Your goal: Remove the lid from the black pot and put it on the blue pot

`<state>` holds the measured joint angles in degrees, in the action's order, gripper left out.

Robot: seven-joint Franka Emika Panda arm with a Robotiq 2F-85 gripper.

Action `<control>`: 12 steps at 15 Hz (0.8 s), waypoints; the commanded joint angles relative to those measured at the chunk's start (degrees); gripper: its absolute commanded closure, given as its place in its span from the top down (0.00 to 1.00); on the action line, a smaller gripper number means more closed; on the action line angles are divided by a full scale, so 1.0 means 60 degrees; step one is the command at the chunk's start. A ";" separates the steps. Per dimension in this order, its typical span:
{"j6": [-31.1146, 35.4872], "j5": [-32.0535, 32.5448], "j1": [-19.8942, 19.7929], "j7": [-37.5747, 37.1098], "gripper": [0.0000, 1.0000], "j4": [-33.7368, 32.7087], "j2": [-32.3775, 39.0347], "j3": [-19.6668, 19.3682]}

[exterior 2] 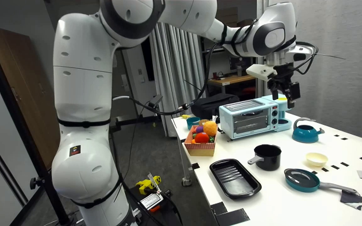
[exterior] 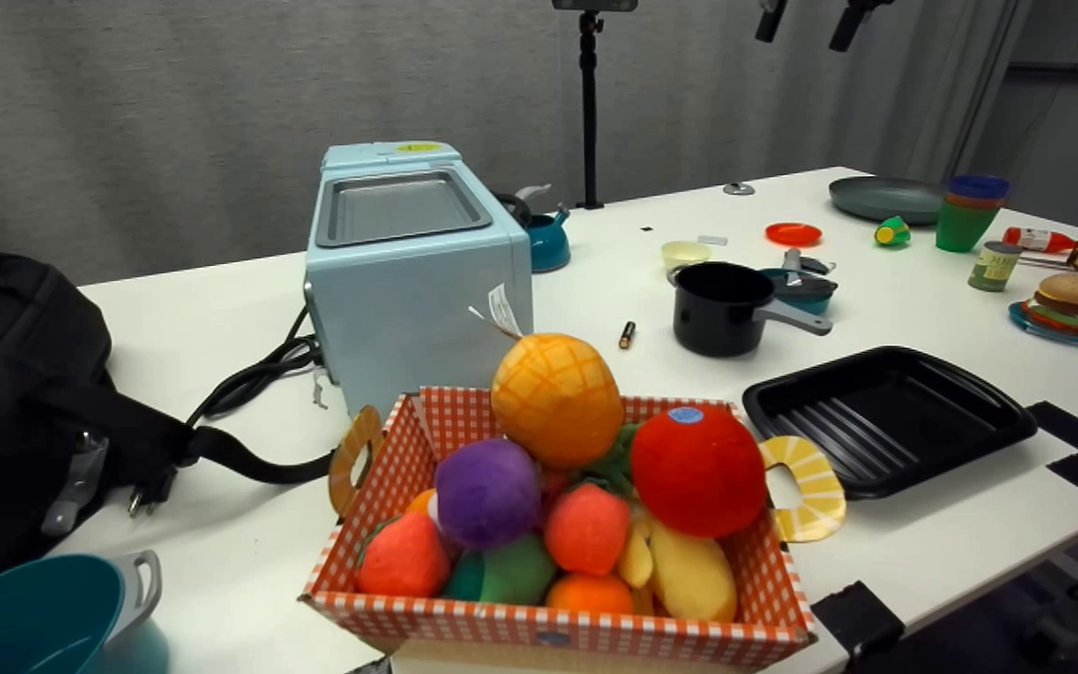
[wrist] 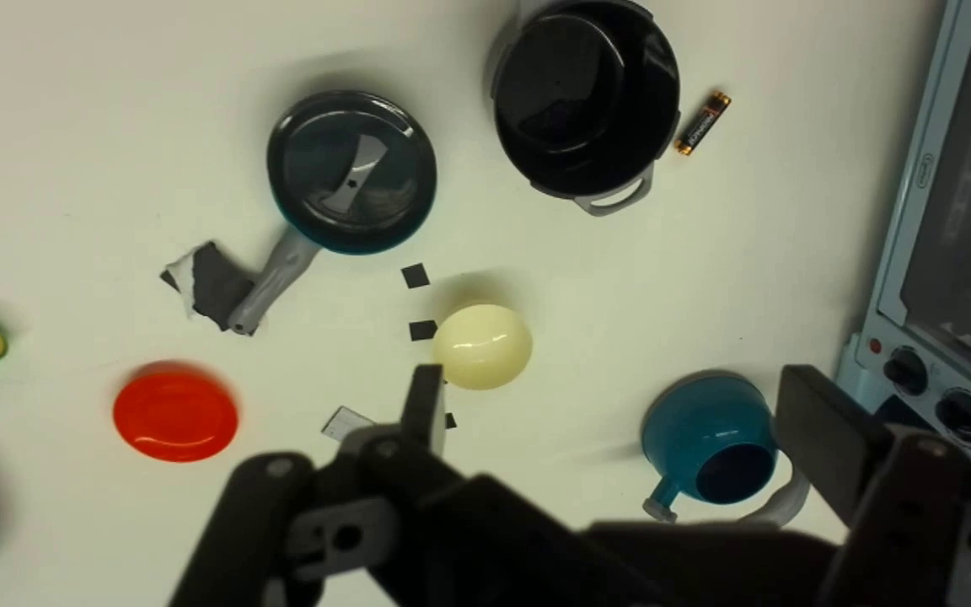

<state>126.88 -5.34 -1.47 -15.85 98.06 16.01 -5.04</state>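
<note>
- Copper-and-black cylindrical battery point(wrist: 702, 123), upper right of the wrist view: pale lettering runs along its casing, too small to read surely.
- Tin can with a green printed label point(exterior: 995, 266), right side of an exterior view: blurred words.
- Boxy light-blue toaster oven point(exterior 2: 247, 119), right edge of the wrist view: oval nameplate point(wrist: 924, 170), its word unreadable; smooth panels, round black knobs point(wrist: 962, 413).
- Round dark lid point(wrist: 351, 169), glossy, with a flared grey bar handle: it sits on the shallow round teal-blue pot point(exterior 2: 303, 188), upper left of the wrist view.
- That pot's long grey handle ends over a torn dark scrap point(wrist: 217, 291).
- Glossy black cylindrical pot point(exterior 2: 267, 158) with grey handles: its mouth uncovered, on the white table point(exterior 2: 347, 147), top of the wrist view.
- Dark, flat-tipped fingers point(wrist: 827, 438): spread wide across the bottom of the wrist view, above the table.
- Smooth teal kettle point(wrist: 700, 426) with a grey handle: lower right there, partly hidden by a finger.
- Shiny cream bowl point(wrist: 485, 346), centre; glossy red oval plate point(wrist: 175, 413), lower left.
- Red-and-white gingham basket point(exterior: 464, 618), bottom centre of an exterior view, heaped with plush fruit point(exterior: 488, 493).
</note>
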 commanded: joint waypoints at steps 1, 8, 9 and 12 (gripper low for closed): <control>0.0414 0.0521 -0.0172 0.0302 1.00 0.2312 -0.1980 -0.0204; 0.0001 0.0784 -0.0477 0.0405 1.00 0.3226 -0.3022 -0.0286; 0.0006 0.0786 -0.0479 0.0407 1.00 0.3339 -0.3125 -0.0277; 0.0030 0.0786 -0.0479 0.0408 1.00 0.3439 -0.3163 -0.0268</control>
<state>127.19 -0.55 -3.48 -13.48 118.80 -2.99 -7.48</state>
